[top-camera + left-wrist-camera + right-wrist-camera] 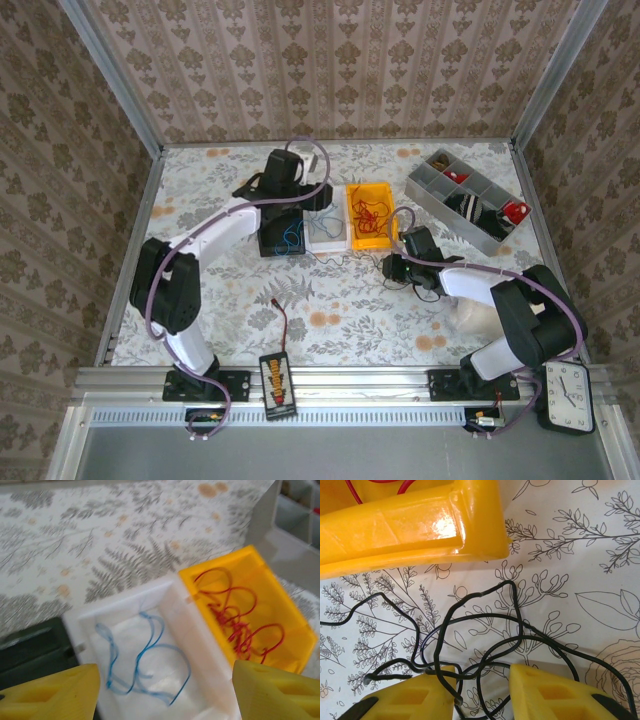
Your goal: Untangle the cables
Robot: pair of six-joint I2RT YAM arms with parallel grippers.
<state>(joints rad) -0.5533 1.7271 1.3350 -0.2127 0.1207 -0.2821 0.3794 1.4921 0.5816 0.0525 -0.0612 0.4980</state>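
The black cables lie in a loose tangle on the flowered table, just below the yellow bin. My right gripper is open and low over them, and one strand runs across its left finger. In the top view that gripper sits right of the bins, with the black cables beside it. A blue cable lies looped in the white bin. Red cables are piled in the yellow bin. My left gripper hangs open above the white bin and holds nothing.
A black bin adjoins the white bin on the left. A grey compartment organizer stands at the back right. The black-and-orange connector box with its lead lies at the near edge, and a clock sits at the near right.
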